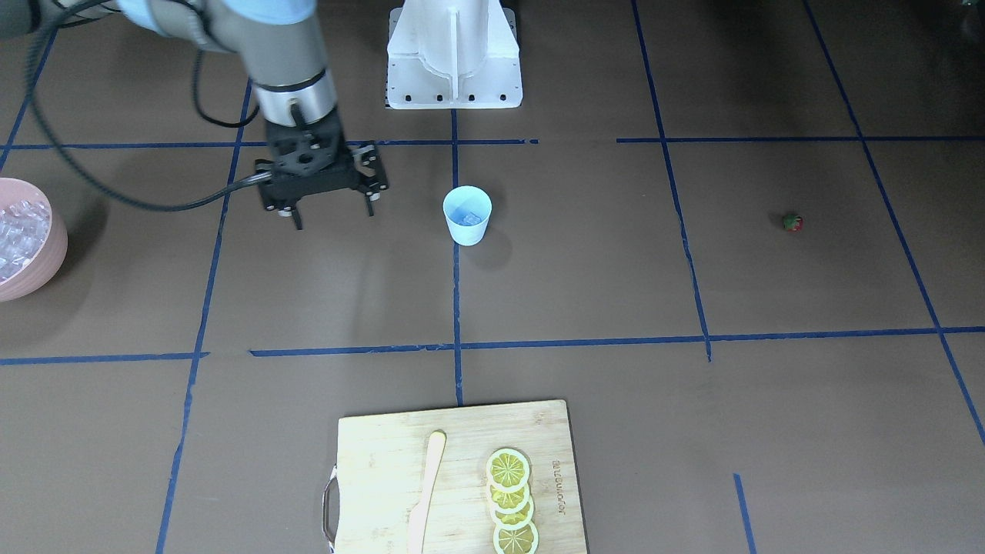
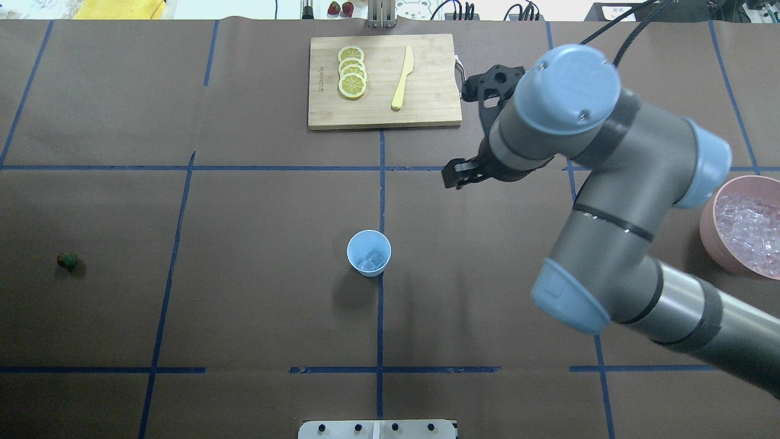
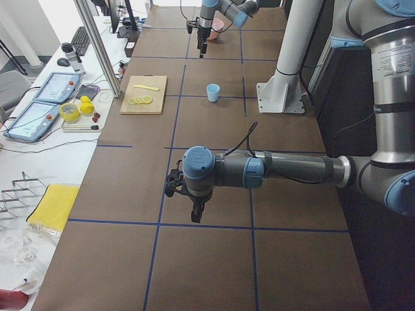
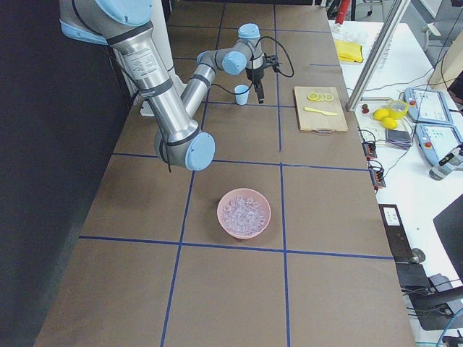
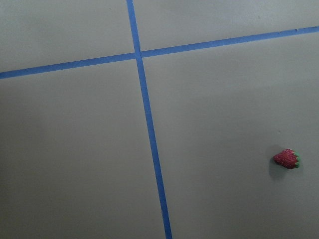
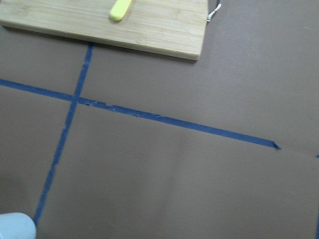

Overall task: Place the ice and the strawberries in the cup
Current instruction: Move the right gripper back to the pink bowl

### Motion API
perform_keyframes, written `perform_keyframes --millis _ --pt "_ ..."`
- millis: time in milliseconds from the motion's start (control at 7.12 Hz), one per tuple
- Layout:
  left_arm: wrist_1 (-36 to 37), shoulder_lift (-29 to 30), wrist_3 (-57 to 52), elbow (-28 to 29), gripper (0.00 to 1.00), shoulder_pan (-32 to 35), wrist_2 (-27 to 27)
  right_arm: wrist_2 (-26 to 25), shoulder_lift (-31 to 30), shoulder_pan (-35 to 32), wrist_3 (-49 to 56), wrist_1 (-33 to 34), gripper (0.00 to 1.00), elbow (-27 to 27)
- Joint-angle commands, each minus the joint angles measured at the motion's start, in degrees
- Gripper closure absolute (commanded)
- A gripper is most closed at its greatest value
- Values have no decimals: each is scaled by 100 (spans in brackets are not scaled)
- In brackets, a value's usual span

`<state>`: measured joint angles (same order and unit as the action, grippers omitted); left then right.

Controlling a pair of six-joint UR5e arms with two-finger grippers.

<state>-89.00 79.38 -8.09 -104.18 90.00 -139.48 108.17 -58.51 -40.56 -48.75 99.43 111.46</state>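
table (image 1: 585, 277) brown, blue tape grid (image 1: 585, 342) | right jaws apart, empty | left jaws: cannot tell

Seemingly unreadable stamp (image 1: 559, 488) on cutting board (image 1: 462, 431)

The brown counter (image 2: 244, 305) is gridded with blue tape lines (image 2: 381, 329). A light-blue cup (image 2: 368, 253) stands upright near its middle, overlapping one line. The strawberry (image 2: 67, 261) lies well apart towards the robot's left. A pink bowl (image 2: 707, 235) sits at the right, and a wooden cutting board (image 2: 426, 113) at the far edge.
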Motion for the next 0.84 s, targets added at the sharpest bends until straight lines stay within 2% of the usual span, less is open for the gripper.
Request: perform_keyframes --millis 0,281,702 --pt "-3 7 0 -15 0 0 0 775 -990 -967 1029 -29 0 540" --pt "-3 7 0 -23 0 0 0 872 -1721 -1451 1786 -90 0 684" --pt "6 7 0 -23 0 0 0 1723 -3337 -2523 3140 -1440 0 597"
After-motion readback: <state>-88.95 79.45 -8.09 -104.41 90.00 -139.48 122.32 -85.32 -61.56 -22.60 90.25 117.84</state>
